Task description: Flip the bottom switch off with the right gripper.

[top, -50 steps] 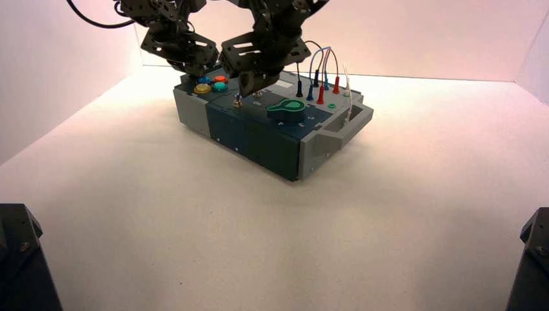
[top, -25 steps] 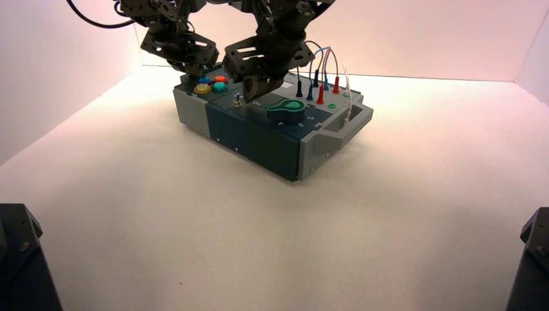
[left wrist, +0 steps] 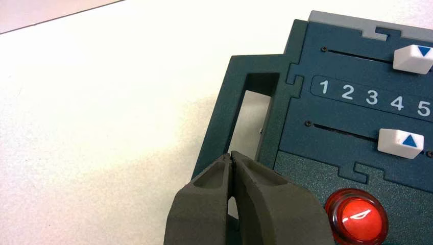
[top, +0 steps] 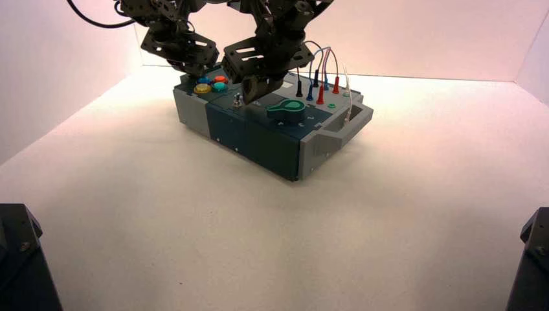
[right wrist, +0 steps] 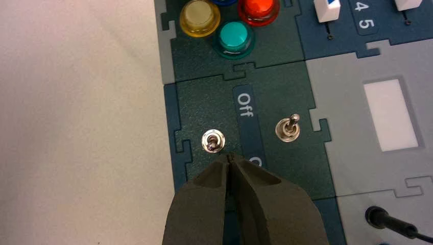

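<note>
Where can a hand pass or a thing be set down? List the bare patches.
Bare white floor lies open before the box and to its right. Crowded: the box's far left top, where the left pincer hangs over the coloured buttons and the shut right pincer sits beside the bottom switch.

Both arms reached over the box, fingers pressed together.

The right gripper [top: 254, 96] is held low over the box's near middle, its arm bent down from above; in its wrist view the fingertips [right wrist: 231, 159] are seen closed against each other, tips meeting in a point. The left gripper [top: 194, 72] is held over the box's far left end, its arm bent down from the upper left; in its wrist view the fingers [left wrist: 232, 158] are likewise seen pressed shut, with nothing between them.
</note>
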Available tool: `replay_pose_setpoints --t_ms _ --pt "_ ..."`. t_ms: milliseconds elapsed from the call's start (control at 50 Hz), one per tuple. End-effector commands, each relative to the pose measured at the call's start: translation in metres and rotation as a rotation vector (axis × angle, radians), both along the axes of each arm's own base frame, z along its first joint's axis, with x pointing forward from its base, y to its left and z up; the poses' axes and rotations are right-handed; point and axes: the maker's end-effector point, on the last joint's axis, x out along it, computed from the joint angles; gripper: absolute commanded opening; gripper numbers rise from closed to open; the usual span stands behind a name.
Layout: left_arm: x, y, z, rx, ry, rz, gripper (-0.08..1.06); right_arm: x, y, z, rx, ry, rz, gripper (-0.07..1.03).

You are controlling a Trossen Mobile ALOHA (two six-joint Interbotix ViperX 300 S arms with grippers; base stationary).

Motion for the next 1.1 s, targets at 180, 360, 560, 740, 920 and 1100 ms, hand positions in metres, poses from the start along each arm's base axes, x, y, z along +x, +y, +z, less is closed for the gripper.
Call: replay_pose_setpoints --t_ms 180,360,560,740,920,1100 --pt "0.006 -0.006 0.013 -0.011 -0.030 -0.004 -0.03 0.004 0.013 0.030 0.048 -0.040 0.010 -0.02" --pt "0.007 -0.006 0.014 -0.011 -0.032 -0.006 -0.03 0.007 0.016 0.034 0.055 -0.048 0.012 -0.02" --pt "0.006 -0.006 0.013 -0.011 -0.030 -0.004 -0.03 0.013 0.021 0.036 0.060 -0.058 0.015 -0.02" --pt "0.007 -0.006 0.014 -0.012 -0.032 -0.004 -0.03 0.020 0.029 0.036 0.067 -0.066 0.017 -0.02" --pt "0.007 -0.006 0.015 -0.012 -0.033 -0.004 -0.03 0.025 0.034 0.037 0.066 -0.066 0.021 -0.02" --pt "0.007 -0.006 0.015 -0.012 -0.033 -0.004 -0.03 0.025 0.034 0.038 0.066 -0.067 0.022 -0.02"
